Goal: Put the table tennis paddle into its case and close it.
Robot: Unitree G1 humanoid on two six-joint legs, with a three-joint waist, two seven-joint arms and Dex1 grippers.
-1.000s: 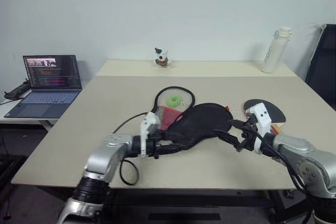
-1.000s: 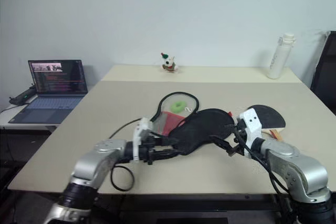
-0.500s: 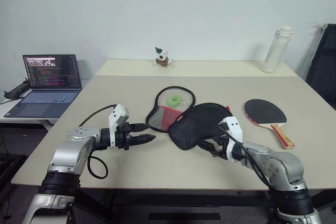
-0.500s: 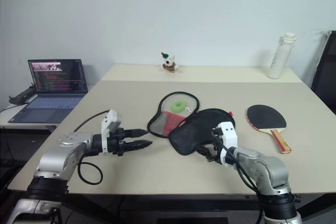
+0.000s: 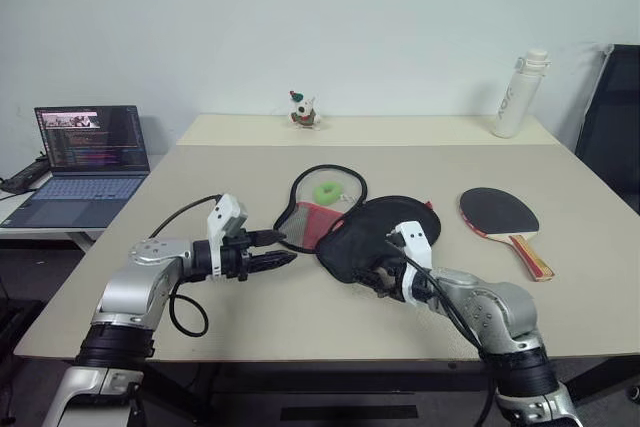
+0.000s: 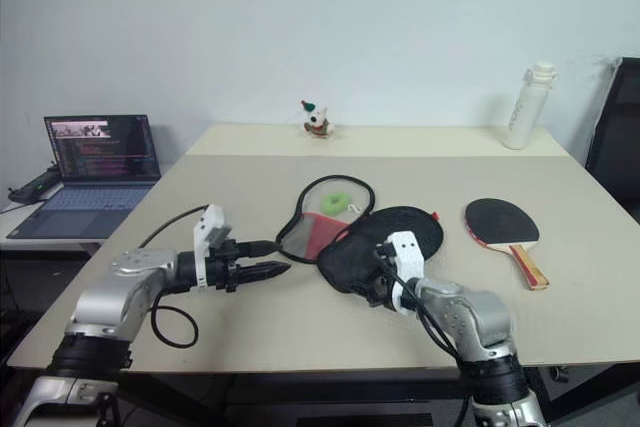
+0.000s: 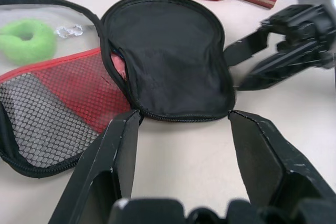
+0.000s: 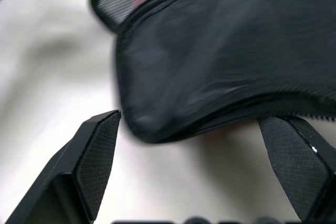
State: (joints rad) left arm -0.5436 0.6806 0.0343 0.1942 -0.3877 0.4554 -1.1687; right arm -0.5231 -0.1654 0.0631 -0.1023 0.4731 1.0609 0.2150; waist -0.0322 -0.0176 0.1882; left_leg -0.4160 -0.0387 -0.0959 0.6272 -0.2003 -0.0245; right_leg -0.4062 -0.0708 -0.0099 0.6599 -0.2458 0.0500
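Beige table (image 5: 200,187) stands before a pale wall and carries one case (image 5: 365,237) lying open near its middle, with one table tennis paddle (image 5: 500,217) to the right of it, apart from it. Right gripper (image 6: 368,282) is at the near edge of the black flap, its jaws spread wide with the flap's edge between them, not yet clenched. Left gripper (image 5: 283,260) hangs just left of the case, jaws parted, holding nothing. Inside the open case lies one green ring (image 7: 25,40). Near edge of the table has free room. Far away stand one white bottle (image 5: 510,95), one small figurine (image 5: 302,110) and, at the left, one laptop (image 5: 75,162).
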